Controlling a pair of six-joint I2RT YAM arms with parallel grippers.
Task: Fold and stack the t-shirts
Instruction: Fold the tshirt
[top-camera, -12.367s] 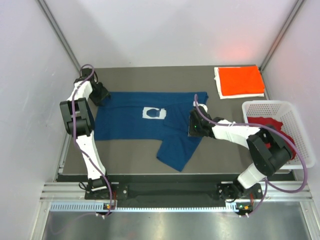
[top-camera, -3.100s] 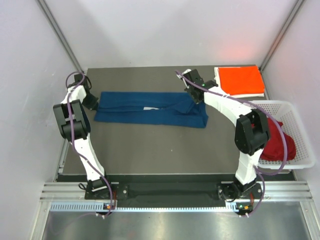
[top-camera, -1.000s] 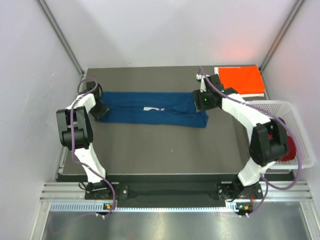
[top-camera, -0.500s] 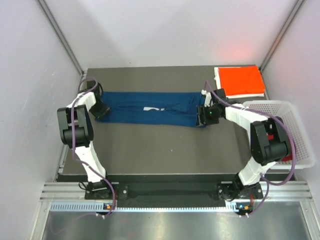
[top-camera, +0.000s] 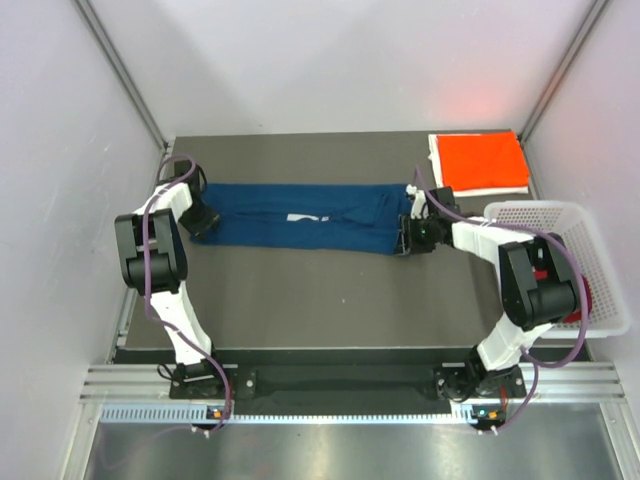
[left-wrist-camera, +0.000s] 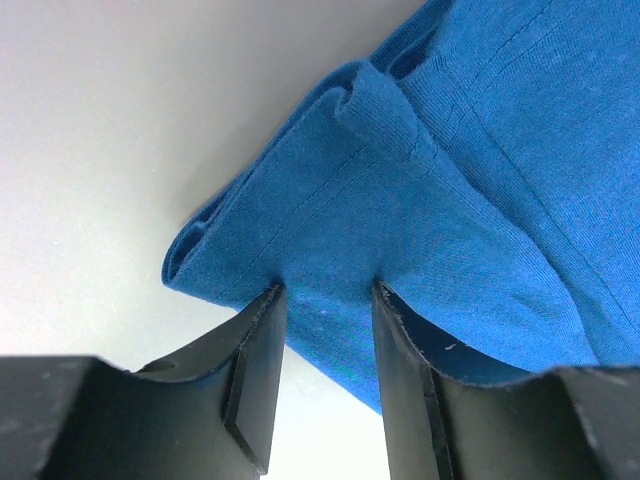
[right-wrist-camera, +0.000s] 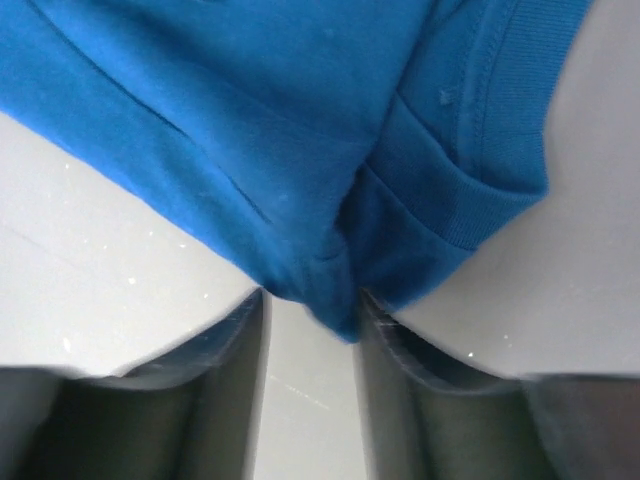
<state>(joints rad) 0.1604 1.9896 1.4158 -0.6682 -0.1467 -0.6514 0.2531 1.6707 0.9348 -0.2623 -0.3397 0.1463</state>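
Blue t-shirt (top-camera: 300, 217) folded into a long strip, lying flat, one end under my part-open left gripper (left-wrist-camera: 325, 290); orange-red t-shirt (top-camera: 483, 162) folded, far right.

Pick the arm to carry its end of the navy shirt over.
Left, probably: left fingers sit open over the navy t-shirt end, and folding rightward lands nearer the orange shirt. Right fingers only straddle a corner tip.

A white lattice basket (top-camera: 530, 206) stands at the right edge of the dark grey surface (top-camera: 300, 300); white walls (top-camera: 330, 60) enclose it, a metal rail (top-camera: 110, 380) runs along the near edge
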